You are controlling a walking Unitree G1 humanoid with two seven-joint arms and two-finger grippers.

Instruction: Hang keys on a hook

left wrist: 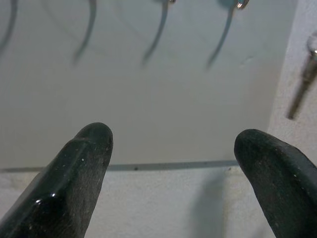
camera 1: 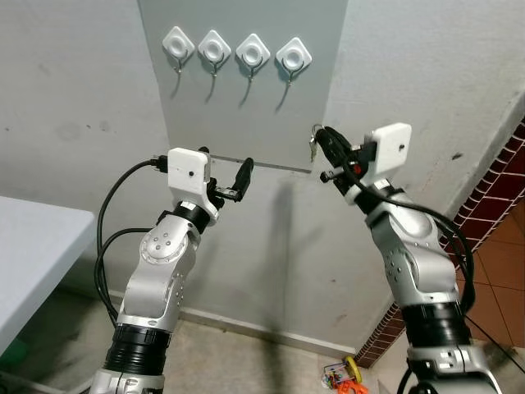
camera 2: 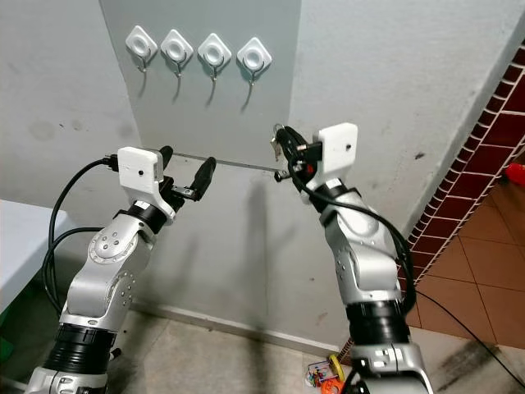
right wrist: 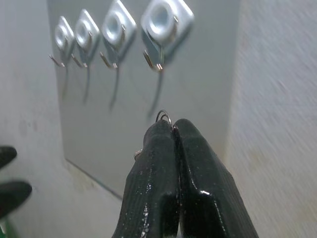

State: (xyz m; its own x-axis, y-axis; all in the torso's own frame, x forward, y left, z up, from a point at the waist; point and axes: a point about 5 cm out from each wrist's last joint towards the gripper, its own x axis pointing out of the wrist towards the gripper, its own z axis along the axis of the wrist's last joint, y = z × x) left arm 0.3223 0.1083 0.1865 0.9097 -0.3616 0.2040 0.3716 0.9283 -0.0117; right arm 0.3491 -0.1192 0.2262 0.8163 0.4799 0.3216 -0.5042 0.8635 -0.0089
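My left gripper (camera 1: 225,176) hovers open and empty below the board (camera 1: 246,123); my right gripper (right wrist: 171,131) pinches the keys (camera 1: 312,146) by the ring, below and just right of the rightmost hook (right wrist: 154,62), nearest it.

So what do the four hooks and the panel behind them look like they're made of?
The hooks look like thin bright metal wire, glinting at the bends, set in glossy white square bases, likely plastic. The panel is a smooth, matte pale grey sheet; plastic or painted board, I can't tell which. The key ring in the right tool shines like steel.
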